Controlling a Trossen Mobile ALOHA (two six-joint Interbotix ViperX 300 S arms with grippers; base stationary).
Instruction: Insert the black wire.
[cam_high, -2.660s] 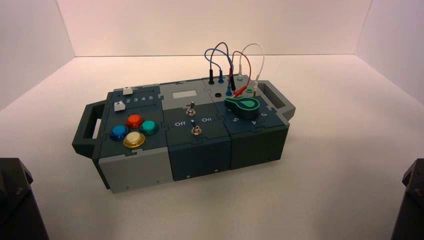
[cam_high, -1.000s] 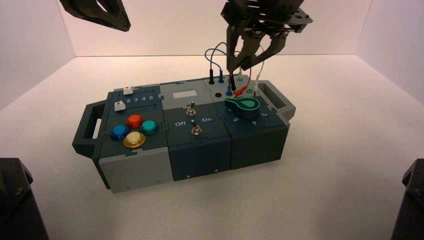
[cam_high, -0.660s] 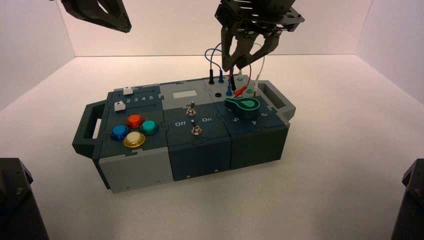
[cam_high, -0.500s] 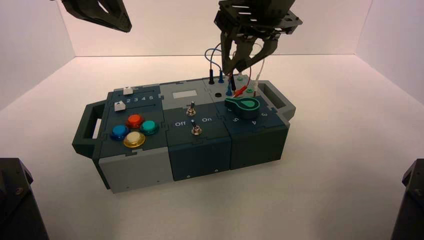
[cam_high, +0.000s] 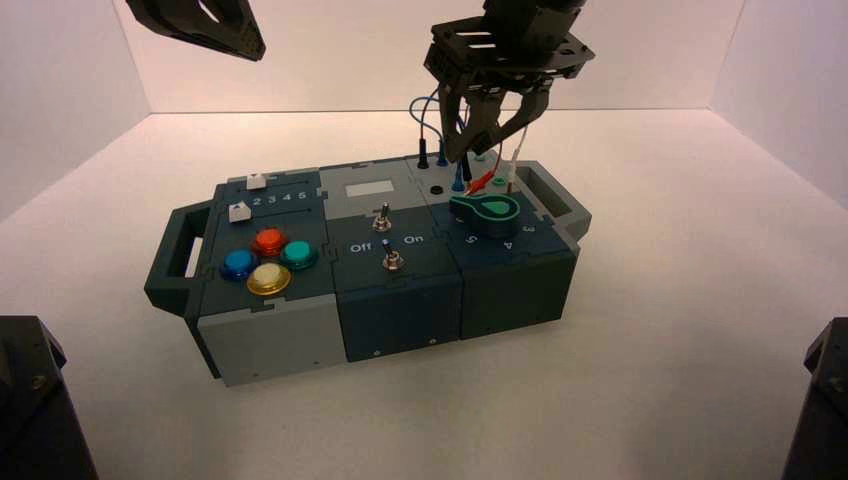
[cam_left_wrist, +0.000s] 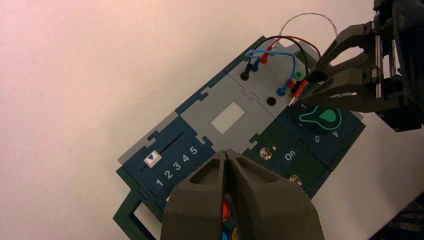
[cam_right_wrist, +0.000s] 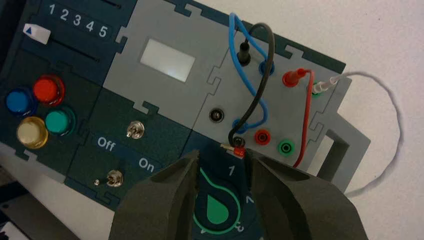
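- Right gripper (cam_right_wrist: 222, 159): released; now lower, above and beyond knob (cam_right_wrist: 218, 210).
- Left gripper (cam_left_wrist: 226, 153): clenched, well left of knob.
- Black wire (cam_right_wrist: 262, 95): looped, beyond knob.

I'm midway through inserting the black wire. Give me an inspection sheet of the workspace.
surface: pale table under the box
black wire: one plug in the far black socket; other plug out, beside the blue near plug
near black socket: empty
clutter: loose red plug close by the loose black one
right gripper: open, over the wire panel's near edge, holding nothing
left gripper: shut, idle, high at the left
cables: blue wire plugged at both ends; red and white at one only
surroundings: pale walls; people, nothing seen
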